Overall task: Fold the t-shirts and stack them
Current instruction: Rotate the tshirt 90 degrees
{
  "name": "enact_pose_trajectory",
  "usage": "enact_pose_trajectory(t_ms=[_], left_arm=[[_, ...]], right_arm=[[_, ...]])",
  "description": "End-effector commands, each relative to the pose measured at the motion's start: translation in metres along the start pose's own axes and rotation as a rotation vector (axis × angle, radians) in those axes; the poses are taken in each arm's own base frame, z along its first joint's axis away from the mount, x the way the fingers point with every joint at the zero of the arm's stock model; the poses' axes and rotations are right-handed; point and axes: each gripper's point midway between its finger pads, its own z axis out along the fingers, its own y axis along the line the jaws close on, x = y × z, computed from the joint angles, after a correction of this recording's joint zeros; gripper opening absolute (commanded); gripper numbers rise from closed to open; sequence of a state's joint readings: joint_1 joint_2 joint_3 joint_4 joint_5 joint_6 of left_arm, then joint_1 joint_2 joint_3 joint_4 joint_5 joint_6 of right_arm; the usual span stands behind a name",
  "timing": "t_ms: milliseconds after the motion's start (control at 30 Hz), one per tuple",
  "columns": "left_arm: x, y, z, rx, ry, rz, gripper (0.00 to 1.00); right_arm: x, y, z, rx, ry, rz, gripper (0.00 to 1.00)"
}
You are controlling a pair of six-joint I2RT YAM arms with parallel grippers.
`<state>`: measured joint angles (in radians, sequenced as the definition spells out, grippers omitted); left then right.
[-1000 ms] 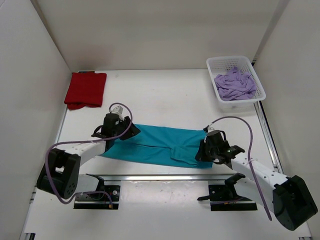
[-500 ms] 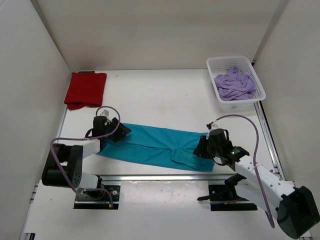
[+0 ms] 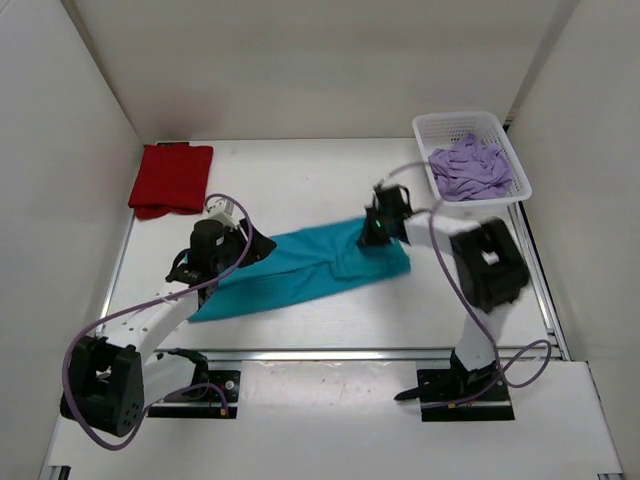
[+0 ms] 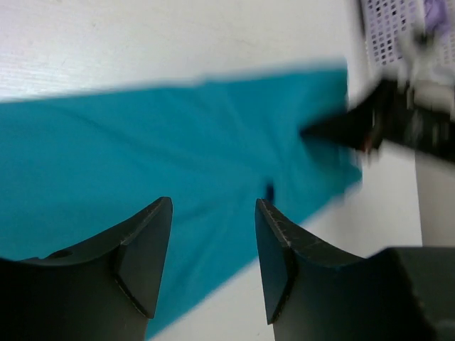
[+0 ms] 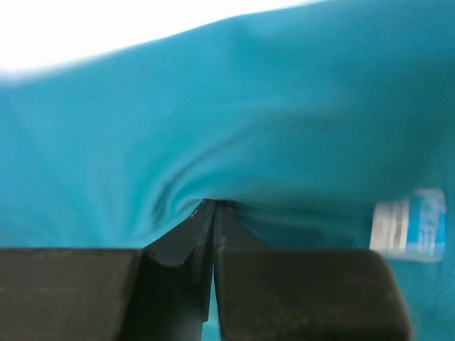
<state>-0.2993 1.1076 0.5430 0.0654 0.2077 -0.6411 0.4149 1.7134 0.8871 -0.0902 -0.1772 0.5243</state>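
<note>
Lying on white table (image 3: pixel 300 190), teal t-shirt (image 3: pixel 290 270); white walls (image 3: pixel 300 60) around.

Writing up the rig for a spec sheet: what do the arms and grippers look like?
The left arm and right arm have white links, black joints, and a looping purple cable each. The left gripper and right gripper are black, with two blocky tapering fingers.
</note>
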Motion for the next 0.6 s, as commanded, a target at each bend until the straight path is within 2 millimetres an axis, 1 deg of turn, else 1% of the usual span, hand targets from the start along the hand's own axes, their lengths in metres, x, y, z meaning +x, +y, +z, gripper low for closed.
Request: enact_pose_trajectory(t_ms=[0,33,67,100,133,167,200,233,267,300,333,367,400,433,467,500,533,567], left_arm=[[0.022,0.011,-0.008,-0.011,0.074,0.023,0.61],[0.025,0.015,-0.011,-0.029,0.087,0.023,0.61],[0.028,0.018,-0.014,-0.042,0.097,0.027,0.63],[0.026,0.021,-0.015,-0.048,0.09,0.028,0.63],[0.027,0.023,-0.017,-0.045,0.099,0.019,0.63],[0.024,0.022,-0.018,-0.04,0.088,0.009,0.63],[0.023,0.021,-0.018,-0.04,0.089,0.004,0.63],[0.023,0.02,-0.019,-0.037,0.087,0.01,0.63],[0.023,0.018,-0.018,-0.035,0.088,0.009,0.64],[0.024,0.015,-0.017,-0.028,0.094,0.01,0.64],[0.024,0.016,-0.017,-0.032,0.095,0.007,0.64],[0.026,0.012,-0.015,-0.025,0.096,0.01,0.64],[0.028,0.011,-0.016,-0.023,0.094,0.007,0.64],[0.03,0.012,-0.016,-0.022,0.095,-0.005,0.64],[0.03,0.012,-0.016,-0.017,0.093,-0.007,0.64],[0.027,0.013,-0.019,-0.018,0.084,-0.012,0.64],[0.025,0.013,-0.021,-0.017,0.071,-0.015,0.64],[0.022,0.02,-0.023,-0.036,0.06,-0.017,0.64]], right_arm=[[-0.082,0.001,0.073,0.01,-0.028,-0.038,0.0],[-0.124,0.017,0.1,-0.028,-0.027,-0.053,0.0],[-0.196,0.055,0.085,-0.063,-0.12,-0.102,0.0],[-0.188,0.043,0.13,-0.034,-0.052,-0.1,0.0],[-0.237,0.075,0.128,-0.095,-0.135,-0.153,0.0],[-0.269,0.095,0.113,-0.21,-0.232,-0.168,0.0],[-0.277,0.103,0.085,-0.28,-0.279,-0.109,0.04],[-0.302,0.132,0.021,-0.334,-0.388,-0.132,0.09],[-0.303,0.137,-0.004,-0.328,-0.426,-0.152,0.19],[-0.297,0.151,-0.014,-0.323,-0.436,-0.213,0.24],[-0.301,0.16,-0.043,-0.301,-0.461,-0.244,0.38],[-0.293,0.172,-0.064,-0.27,-0.463,-0.3,0.44],[-0.279,0.174,-0.064,-0.219,-0.44,-0.343,0.47],[-0.267,0.183,-0.085,-0.207,-0.45,-0.368,0.52],[-0.252,0.186,-0.084,-0.208,-0.427,-0.385,0.52],[-0.223,0.179,-0.065,-0.201,-0.371,-0.38,0.52],[-0.178,0.175,-0.055,-0.199,-0.3,-0.383,0.52],[-0.176,0.183,-0.071,-0.237,-0.361,-0.385,0.52]])
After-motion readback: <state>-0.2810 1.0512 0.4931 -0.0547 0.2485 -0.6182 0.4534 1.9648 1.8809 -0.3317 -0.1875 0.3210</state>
